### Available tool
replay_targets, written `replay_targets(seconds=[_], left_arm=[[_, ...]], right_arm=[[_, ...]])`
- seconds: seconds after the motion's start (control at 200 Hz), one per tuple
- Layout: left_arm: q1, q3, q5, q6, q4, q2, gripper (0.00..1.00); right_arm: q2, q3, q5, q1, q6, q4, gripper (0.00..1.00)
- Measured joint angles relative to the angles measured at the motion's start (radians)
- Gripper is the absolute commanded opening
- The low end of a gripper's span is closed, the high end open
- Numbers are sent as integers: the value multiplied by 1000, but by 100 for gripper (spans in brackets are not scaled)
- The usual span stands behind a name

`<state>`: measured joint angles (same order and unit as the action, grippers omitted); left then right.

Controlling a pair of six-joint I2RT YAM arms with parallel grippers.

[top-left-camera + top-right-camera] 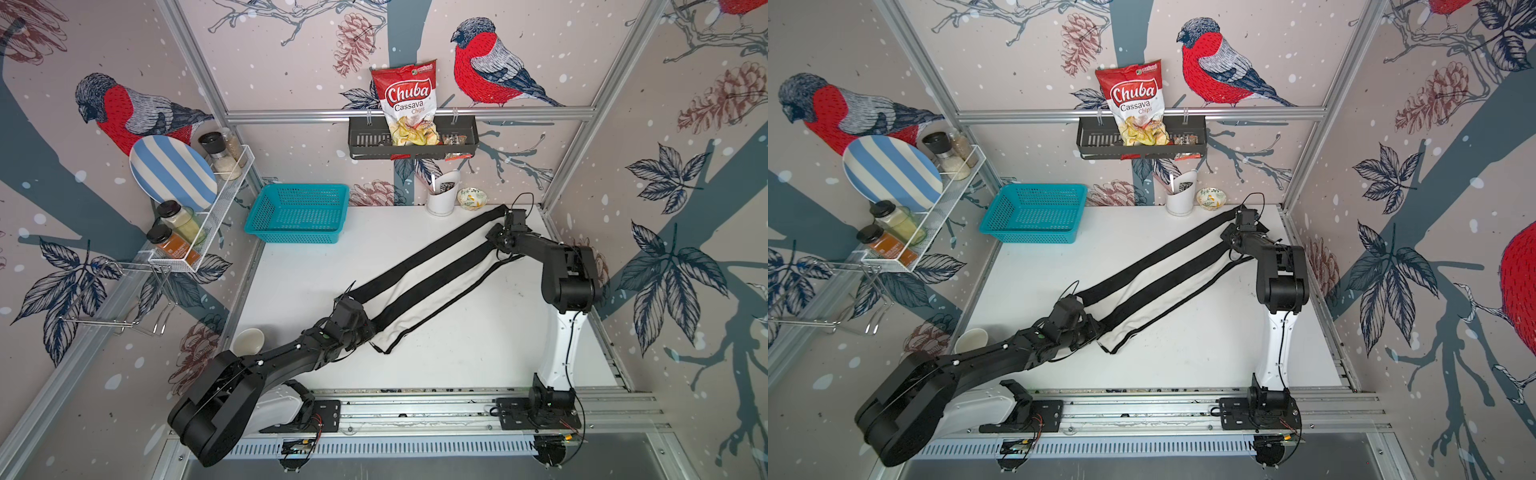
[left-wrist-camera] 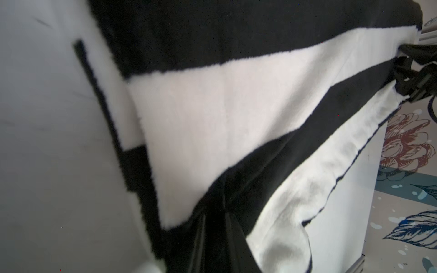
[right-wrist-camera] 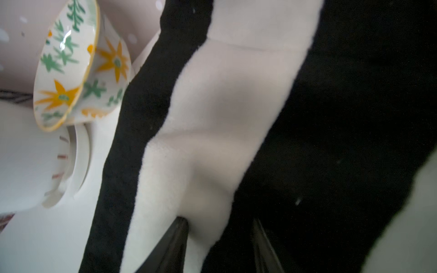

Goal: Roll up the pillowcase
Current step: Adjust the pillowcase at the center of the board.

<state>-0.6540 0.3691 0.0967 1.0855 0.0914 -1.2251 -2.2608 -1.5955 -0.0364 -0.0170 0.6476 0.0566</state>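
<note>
Pillowcase (image 1: pixel 432 286), striped: stretched diagonally over worktop (image 1: pixel 457 353); left pincer (image 2: pixel 214 212) clenched on one end, right pincer (image 3: pixel 217 221) open over the other.

chip bag (image 1: pixel 409 99) | "Chuba Cassava Chips" (red-white pack) | both top views

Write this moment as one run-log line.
pillowcase: stretched, not rolled | left gripper: grips it | right gripper: open, holds nothing
</note>
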Motion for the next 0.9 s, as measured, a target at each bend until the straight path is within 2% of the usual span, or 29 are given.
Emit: replay_targets(seconds=[0.1,0.16,0.23,0.285,0.365,0.475,0.6,0.755,0.9], left_arm=[[-30,77,-30,23,-24,-26,39],[-32,129,-58,24,-64,-28,53],[-31,193,-99,2,-118,-23,65],[-18,230,-121,-29,-150,-14,65],[38,256,-134,-93,-188,-2,61],[149,258,-124,-183,-230,7,56],[246,258,-77,-271,-216,-23,56],[313,290,29,-359,-200,-145,55],[371,333,96,-437,-173,-242,50]], right_arm=[[-53,-122,3,11,-26,74,59],[-61,-165,8,9,-47,114,62],[-44,-175,8,-5,-59,138,66],[-7,-148,10,-21,-72,140,68],[85,-57,25,-56,-88,138,70],[252,114,53,-123,-98,94,71],[426,319,84,-216,-108,30,73],[608,528,116,-413,-158,-35,76],[713,668,189,-667,-241,-98,81]])
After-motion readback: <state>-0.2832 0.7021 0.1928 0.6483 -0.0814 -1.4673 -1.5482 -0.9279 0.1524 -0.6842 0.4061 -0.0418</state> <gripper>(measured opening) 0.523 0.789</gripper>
